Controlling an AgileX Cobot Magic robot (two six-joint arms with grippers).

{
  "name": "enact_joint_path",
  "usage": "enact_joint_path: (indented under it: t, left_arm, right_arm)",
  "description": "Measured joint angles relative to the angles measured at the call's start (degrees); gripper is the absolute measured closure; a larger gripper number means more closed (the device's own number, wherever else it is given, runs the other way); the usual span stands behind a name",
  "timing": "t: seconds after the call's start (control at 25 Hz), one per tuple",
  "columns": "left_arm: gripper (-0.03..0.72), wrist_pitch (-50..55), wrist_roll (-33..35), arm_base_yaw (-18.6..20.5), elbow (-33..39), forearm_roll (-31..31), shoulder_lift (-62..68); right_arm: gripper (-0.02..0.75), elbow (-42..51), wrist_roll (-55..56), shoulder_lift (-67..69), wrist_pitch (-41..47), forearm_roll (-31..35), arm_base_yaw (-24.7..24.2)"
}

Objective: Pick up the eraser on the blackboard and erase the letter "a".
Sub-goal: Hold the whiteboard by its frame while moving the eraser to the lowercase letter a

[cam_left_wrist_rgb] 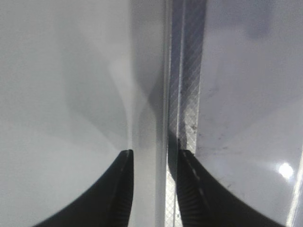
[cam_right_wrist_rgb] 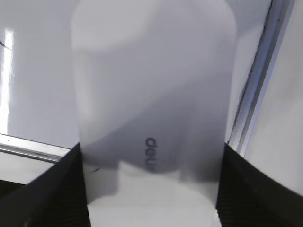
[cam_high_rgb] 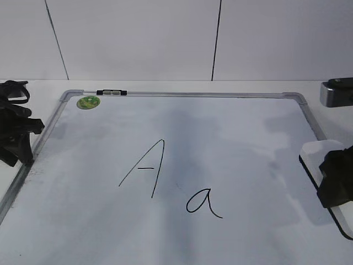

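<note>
Our right gripper [cam_right_wrist_rgb: 151,189] has its fingers [cam_right_wrist_rgb: 61,189] flanking the eraser [cam_right_wrist_rgb: 151,94] at the blackboard [cam_high_rgb: 182,95] right edge, seemingly gripping it. Letter "a" [cam_high_rgb: 203,202] unerased, lift and wipe remain. Left gripper [cam_left_wrist_rgb: 154,184] fingers narrow, straddling the left frame.

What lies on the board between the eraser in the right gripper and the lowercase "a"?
Nothing: the exterior view shows only bare blackboard between the eraser, held by the right gripper, and the letter "a".

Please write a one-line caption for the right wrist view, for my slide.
Right tool straddling the white eraser beside the blackboard frame.
</note>
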Motion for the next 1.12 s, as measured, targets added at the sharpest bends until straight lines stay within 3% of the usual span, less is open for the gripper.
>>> enact_joint_path:
  t: [0.6,0.88,1.12]
  left_arm:
    - [0.459,-0.2,0.0,0.0,-0.1,-0.2,0.7]
    - [0.657,-0.2,0.0,0.0,-0.3,-0.9,0.7]
    - [0.672,-0.1,0.0,0.0,-0.3,-1.0,0.7]
  right_arm:
    - [0.176,0.0,0.0,0.0,0.0,0.0,0.0]
    - [0.176,0.0,0.1,0.0,0.0,0.0,0.0]
    - [0.176,0.0,0.1,0.0,0.0,0.0,0.0]
